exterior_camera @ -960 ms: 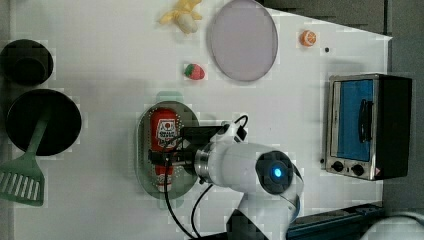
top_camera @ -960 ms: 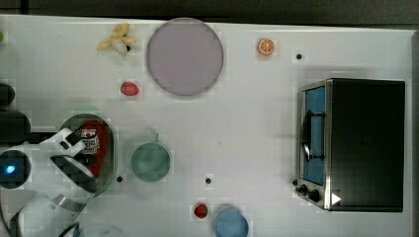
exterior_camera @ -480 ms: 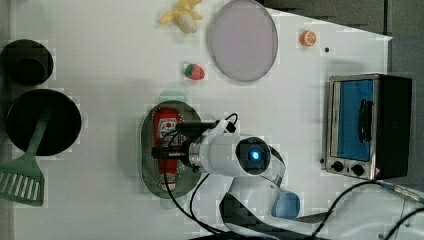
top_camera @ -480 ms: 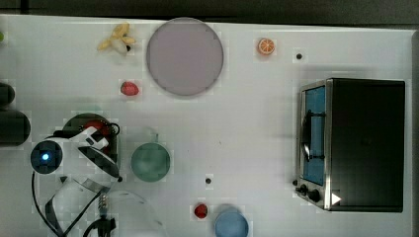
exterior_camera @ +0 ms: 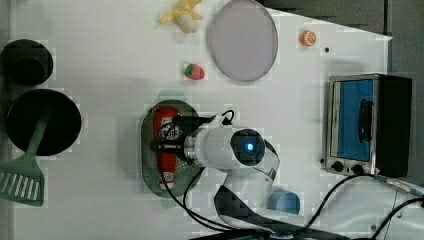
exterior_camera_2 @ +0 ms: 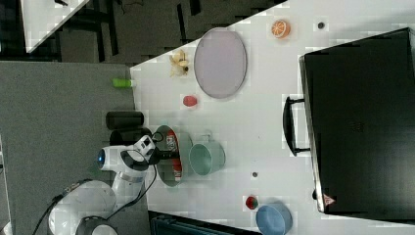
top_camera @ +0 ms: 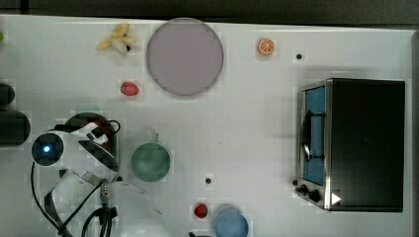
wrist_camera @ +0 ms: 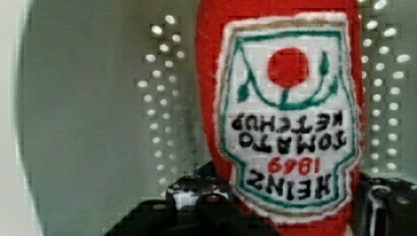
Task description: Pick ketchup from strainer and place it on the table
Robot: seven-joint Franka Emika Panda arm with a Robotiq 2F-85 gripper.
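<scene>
Green cup (top_camera: 150, 162) just beside the pincer; strawberry (top_camera: 129, 89), plate (top_camera: 185, 56) farther off (toaster oven (top_camera: 352, 144) well apart).

Arm covers most of the strainer (top_camera: 88, 116) in top view; ketchup (wrist_camera: 285, 118) cropped at 12 and 6 o'clock in wrist view.

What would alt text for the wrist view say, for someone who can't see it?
A red ketchup bottle with a white tomato label lies inside a pale green strainer dotted with small holes. The robot's dark gripper has one finger on each side of the bottle.
</scene>
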